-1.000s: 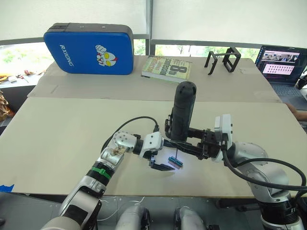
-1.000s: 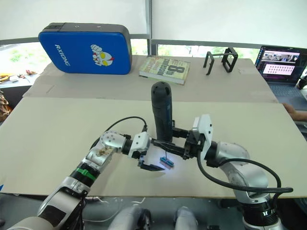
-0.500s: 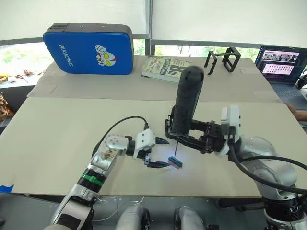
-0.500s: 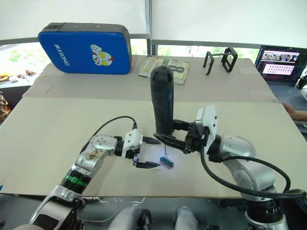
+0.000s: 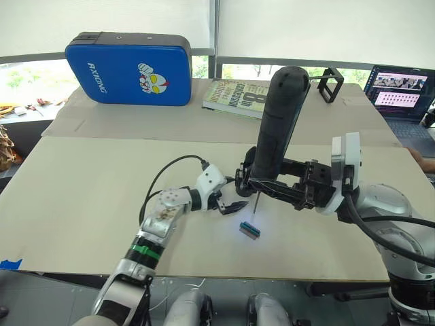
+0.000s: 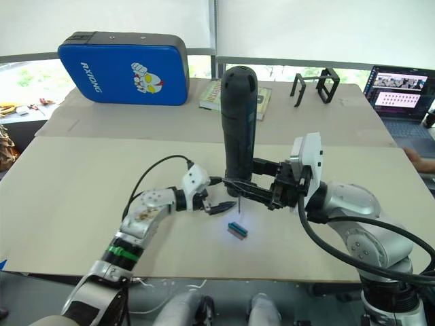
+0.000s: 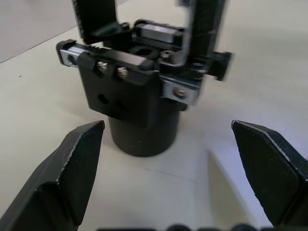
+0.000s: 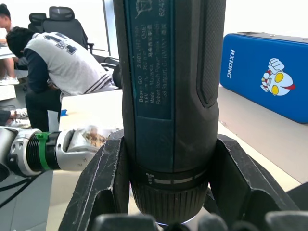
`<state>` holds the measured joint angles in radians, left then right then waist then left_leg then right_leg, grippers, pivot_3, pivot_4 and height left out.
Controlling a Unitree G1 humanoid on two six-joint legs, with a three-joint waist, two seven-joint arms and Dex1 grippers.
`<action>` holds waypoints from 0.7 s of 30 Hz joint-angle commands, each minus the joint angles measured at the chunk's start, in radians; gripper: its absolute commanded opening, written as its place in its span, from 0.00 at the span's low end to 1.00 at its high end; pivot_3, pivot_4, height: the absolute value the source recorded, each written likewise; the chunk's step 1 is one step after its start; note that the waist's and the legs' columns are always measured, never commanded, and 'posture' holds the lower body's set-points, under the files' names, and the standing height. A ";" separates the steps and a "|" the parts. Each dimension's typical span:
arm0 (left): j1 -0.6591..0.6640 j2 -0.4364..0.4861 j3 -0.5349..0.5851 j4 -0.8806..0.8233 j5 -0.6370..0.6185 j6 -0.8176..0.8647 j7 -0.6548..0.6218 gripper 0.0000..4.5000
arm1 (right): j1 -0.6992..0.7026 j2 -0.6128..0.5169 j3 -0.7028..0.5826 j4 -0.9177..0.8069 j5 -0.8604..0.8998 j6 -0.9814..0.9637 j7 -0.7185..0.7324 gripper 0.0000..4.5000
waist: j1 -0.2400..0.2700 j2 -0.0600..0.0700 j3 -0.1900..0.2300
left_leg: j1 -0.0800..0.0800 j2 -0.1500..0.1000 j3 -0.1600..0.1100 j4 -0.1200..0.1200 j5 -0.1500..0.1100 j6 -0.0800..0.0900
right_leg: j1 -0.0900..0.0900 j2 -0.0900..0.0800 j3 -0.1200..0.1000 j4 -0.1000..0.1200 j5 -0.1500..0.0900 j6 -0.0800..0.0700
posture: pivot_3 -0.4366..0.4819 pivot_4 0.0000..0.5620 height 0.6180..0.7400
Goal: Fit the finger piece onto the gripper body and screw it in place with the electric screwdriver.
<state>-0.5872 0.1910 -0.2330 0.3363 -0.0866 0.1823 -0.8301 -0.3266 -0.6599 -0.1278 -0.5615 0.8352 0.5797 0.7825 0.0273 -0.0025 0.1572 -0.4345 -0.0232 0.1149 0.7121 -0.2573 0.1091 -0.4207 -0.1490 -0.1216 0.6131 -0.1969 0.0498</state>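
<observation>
The worktop (image 5: pixel 81 197) lies open to the left and near edge; the middle is crowded: the upright screwdriver (image 5: pixel 275 129) held by the right tool (image 5: pixel 246 185), the left tool (image 5: pixel 231 204) gaping beside it, a small green block (image 5: pixel 249 230) just below; book (image 5: pixel 238 96), blue case (image 5: pixel 129 68) and wire stand (image 5: pixel 319 83) line the far side.

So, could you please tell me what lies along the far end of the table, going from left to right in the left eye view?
Blue case → book → black wire-frame stand → laptop.

Blue case (image 5: pixel 128 69), book (image 5: pixel 235 96), wire stand (image 5: pixel 330 84), laptop (image 5: pixel 402 95) at table's far edge; green-brown block (image 5: pixel 249 230) nr front.
</observation>
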 commanded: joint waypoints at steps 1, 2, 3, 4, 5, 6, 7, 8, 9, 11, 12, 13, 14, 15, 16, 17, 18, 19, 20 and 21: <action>-0.051 -0.039 -0.004 0.089 0.035 -0.062 0.066 1.00 | 0.005 -0.012 -0.043 -0.040 0.024 -0.009 -0.007 0.43 | 0.000 0.000 0.000 | 0.000 0.000 0.000 0.000 0.000 0.000 | 0.000 0.000 0.000 0.000 0.000 0.000 | 0.48 0.27 1.00; -0.065 -0.050 -0.003 0.119 0.039 -0.073 0.075 1.00 | 0.010 -0.013 -0.044 -0.042 0.023 -0.010 -0.008 0.43 | 0.000 0.000 0.000 | 0.000 0.000 0.000 0.000 0.000 0.000 | 0.000 0.000 0.000 0.000 0.000 0.000 | 0.48 0.27 1.00; -0.076 -0.060 -0.001 0.147 0.040 -0.088 0.076 1.00 | 0.014 -0.015 -0.046 -0.043 0.022 -0.010 -0.010 0.43 | 0.000 0.000 0.000 | 0.000 0.000 0.000 0.000 0.000 0.000 | 0.000 0.000 0.000 0.000 0.000 0.000 | 0.48 0.27 1.00; -0.085 -0.067 0.000 0.167 0.040 -0.099 0.074 1.00 | 0.018 -0.016 -0.047 -0.044 0.022 -0.011 -0.012 0.43 | 0.000 0.000 0.000 | 0.000 0.000 0.000 0.000 0.000 0.000 | 0.000 0.000 0.000 0.000 0.000 0.000 | 0.48 0.27 1.00; -0.094 -0.073 0.002 0.188 0.039 -0.113 0.071 1.00 | 0.021 -0.017 -0.049 -0.045 0.020 -0.012 -0.013 0.43 | -0.001 0.000 0.000 | 0.000 0.000 0.000 0.000 0.000 0.000 | 0.000 0.000 0.000 0.000 0.000 0.000 | 0.48 0.27 1.00; -0.102 -0.077 0.004 0.207 0.039 -0.128 0.067 1.00 | 0.024 -0.019 -0.050 -0.046 0.020 -0.013 -0.014 0.43 | 0.000 0.000 0.000 | 0.000 0.000 0.000 0.000 0.000 0.000 | 0.000 0.000 0.000 0.000 0.000 0.000 | 0.48 0.27 1.00; -0.114 -0.083 0.009 0.233 0.034 -0.144 0.059 1.00 | 0.027 -0.020 -0.051 -0.047 0.019 -0.014 -0.017 0.43 | 0.000 0.000 0.000 | 0.000 0.000 0.000 0.000 0.000 0.000 | 0.000 0.000 0.000 0.000 0.000 0.000 | 0.48 0.27 1.00; -0.127 -0.087 0.012 0.259 0.033 -0.162 0.052 0.94 | 0.030 -0.023 -0.053 -0.048 0.018 -0.015 -0.018 0.43 | 0.001 0.000 0.000 | 0.000 0.001 0.000 0.000 0.000 0.000 | 0.000 0.000 0.000 0.000 0.000 0.000 | 0.48 0.27 1.00; -0.140 -0.089 0.016 0.284 0.031 -0.182 0.041 0.87 | 0.033 -0.025 -0.054 -0.048 0.017 -0.017 -0.019 0.43 | 0.003 0.000 0.000 | 0.000 0.001 0.000 0.000 0.000 0.000 | -0.001 0.000 0.000 0.000 0.000 0.000 | 0.48 0.27 1.00; -0.171 -0.086 0.018 0.344 0.032 -0.233 0.003 0.70 | 0.045 -0.032 -0.059 -0.051 0.019 -0.018 -0.017 0.43 | 0.005 0.000 0.000 | 0.000 0.001 0.000 0.000 0.000 0.000 | -0.001 -0.001 0.000 0.000 0.000 0.000 | 0.48 0.27 1.00; -0.187 -0.081 0.019 0.373 0.030 -0.259 -0.026 0.60 | 0.050 -0.036 -0.062 -0.053 0.023 -0.017 -0.016 0.43 | 0.007 -0.001 0.000 | 0.000 0.000 0.000 0.000 0.000 0.000 | -0.001 -0.001 0.000 0.000 0.000 0.000 | 0.48 0.27 1.00; -0.204 -0.073 0.019 0.401 0.026 -0.284 -0.068 0.51 | 0.056 -0.041 -0.067 -0.055 0.029 -0.015 -0.012 0.43 | 0.007 -0.001 0.000 | 0.000 0.001 0.000 0.000 0.000 0.000 | -0.001 -0.001 0.000 0.000 0.000 0.000 | 0.48 0.27 1.00; -0.217 -0.066 0.019 0.424 0.022 -0.306 -0.104 0.51 | 0.060 -0.046 -0.072 -0.056 0.035 -0.015 -0.008 0.43 | 0.007 -0.001 0.000 | 0.000 0.001 0.000 0.000 0.000 0.000 | -0.001 -0.001 0.000 0.000 0.000 0.000 | 0.48 0.27 1.00; -0.231 -0.058 0.019 0.447 0.019 -0.328 -0.141 0.51 | 0.064 -0.051 -0.076 -0.058 0.043 -0.014 -0.003 0.43 | 0.007 -0.001 0.000 | 0.000 0.001 0.000 0.000 0.000 0.000 | -0.001 -0.001 0.000 0.000 0.000 0.000 | 0.48 0.27 1.00; -0.244 -0.050 0.021 0.468 0.015 -0.349 -0.180 0.51 | 0.065 -0.057 -0.081 -0.059 0.054 -0.012 0.002 0.43 | 0.007 -0.001 0.000 | 0.000 0.001 0.000 0.000 0.000 0.000 | -0.002 -0.001 0.000 0.000 0.000 0.000 | 0.48 0.27 1.00; -0.262 -0.039 0.022 0.493 0.012 -0.377 -0.230 0.51 | 0.063 -0.064 -0.089 -0.059 0.070 -0.008 0.008 0.43 | 0.007 -0.001 0.000 | 0.000 0.001 0.000 0.000 0.000 0.000 | -0.002 -0.001 0.000 0.000 0.000 0.000 | 0.48 0.27 1.00; -0.278 -0.029 0.024 0.517 0.007 -0.403 -0.280 0.51 | 0.059 -0.070 -0.097 -0.059 0.087 -0.002 0.012 0.43 | 0.007 -0.001 0.000 | 0.000 0.001 0.000 0.000 0.000 0.000 | -0.002 -0.001 0.000 0.000 0.000 0.000 | 0.48 0.27 1.00; -0.294 -0.022 0.028 0.539 -0.003 -0.419 -0.340 0.51 | 0.054 -0.076 -0.104 -0.057 0.105 0.005 0.015 0.43 | 0.007 -0.001 0.000 | -0.001 0.001 0.001 0.000 0.000 0.000 | -0.002 -0.001 0.000 0.000 0.000 -0.001 | 0.48 0.27 1.00; -0.308 -0.017 0.028 0.562 -0.004 -0.432 -0.386 0.51 | 0.049 -0.080 -0.109 -0.055 0.119 0.010 0.015 0.43 | 0.007 -0.001 0.000 | -0.001 0.001 0.000 0.000 0.000 0.000 | -0.002 -0.001 0.000 -0.001 0.000 -0.001 | 0.48 0.27 1.00; -0.324 -0.012 0.022 0.594 0.010 -0.449 -0.408 0.51 | 0.045 -0.084 -0.113 -0.054 0.132 0.015 0.013 0.43 | 0.008 -0.001 0.000 | -0.001 0.001 0.000 0.000 0.000 0.000 | -0.002 -0.001 0.000 0.000 0.000 -0.001 | 0.48 0.27 1.00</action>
<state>-0.8679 0.1857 -0.2216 0.9301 -0.0539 -0.2145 -1.1795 -0.2586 -0.7344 -0.1910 -0.5742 0.9182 0.5963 0.7885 0.0348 -0.0034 0.1577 -0.4355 -0.0223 0.1154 0.7121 -0.2574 0.1094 -0.4229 -0.1498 -0.1218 0.6126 -0.1965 0.0492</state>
